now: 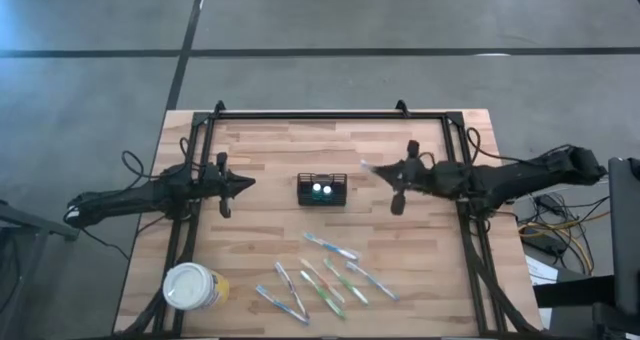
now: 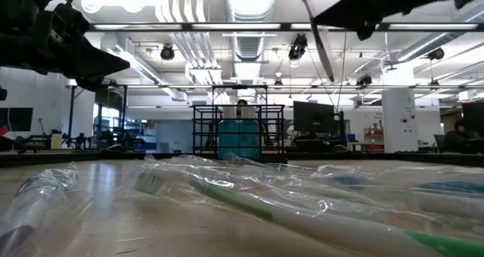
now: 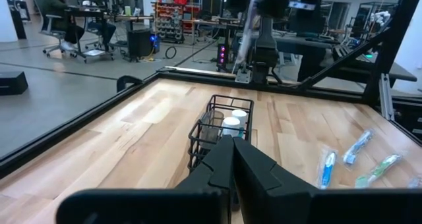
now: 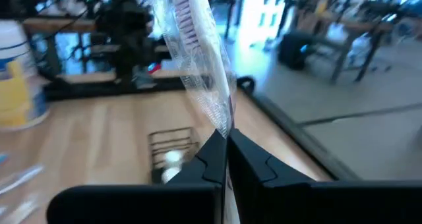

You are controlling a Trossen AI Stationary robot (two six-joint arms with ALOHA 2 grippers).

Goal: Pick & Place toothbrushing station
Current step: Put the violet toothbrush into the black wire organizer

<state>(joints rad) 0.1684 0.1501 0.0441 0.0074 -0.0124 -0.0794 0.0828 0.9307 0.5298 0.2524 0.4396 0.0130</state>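
High view: the small black wire-mesh caddy (image 1: 322,190) sits mid-worktop (image 1: 260,150), between the arms. The left gripper (image 1: 238,184) hovers just left of it; the right gripper (image 1: 384,170), to its right, holds a plastic-wrapped toothbrush (image 1: 368,166).

Low view: more wrapped toothbrushes (image 2: 249,200) lie in the foreground.

Left wrist view: the left gripper's fingers (image 3: 254,165) are pressed together, empty.

Right wrist view: fingers are clamped partway along the toothbrush. Slick wrapping could let it slip, or it could snag the caddy's rim on lowering.
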